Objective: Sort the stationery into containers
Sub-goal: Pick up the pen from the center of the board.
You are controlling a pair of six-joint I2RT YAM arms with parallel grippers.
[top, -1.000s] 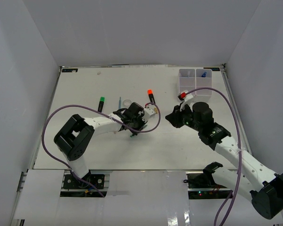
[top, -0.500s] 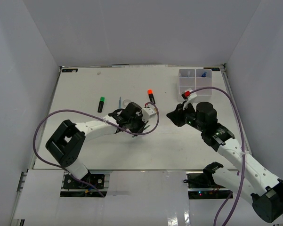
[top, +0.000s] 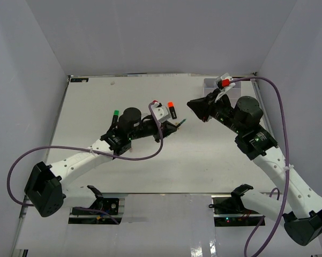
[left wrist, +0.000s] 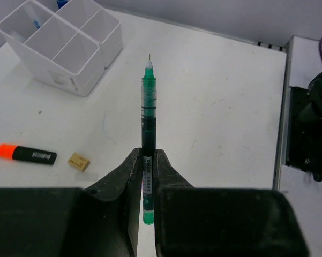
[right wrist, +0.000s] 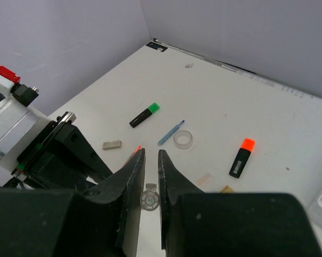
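My left gripper (top: 170,128) (left wrist: 148,152) is shut on a green-ink pen (left wrist: 148,115), held above the table with its bare tip (top: 184,122) pointing right, toward my right gripper (top: 193,107). My right gripper (right wrist: 151,152) is raised, its jaws nearly together on a small clear round cap (right wrist: 150,199) seen end-on. On the table lie a green-capped marker (right wrist: 144,115), a thin blue pen (right wrist: 170,133), a clear tape ring (right wrist: 183,139), an orange-capped marker (right wrist: 241,158), a grey block (right wrist: 112,144) and a tan block (right wrist: 226,189). A white divided container (left wrist: 69,51) stands at the back right.
In the top view the right arm (top: 252,128) hides most of the containers (top: 210,82). The left arm (top: 85,155) stretches diagonally across the table's left half. A small clear strip (right wrist: 204,179) lies near the tan block. Grey walls enclose the table.
The left arm has unfolded and carried the pen up and right, tip now towards the right gripper. The right gripper has risen and moved back towards the containers.
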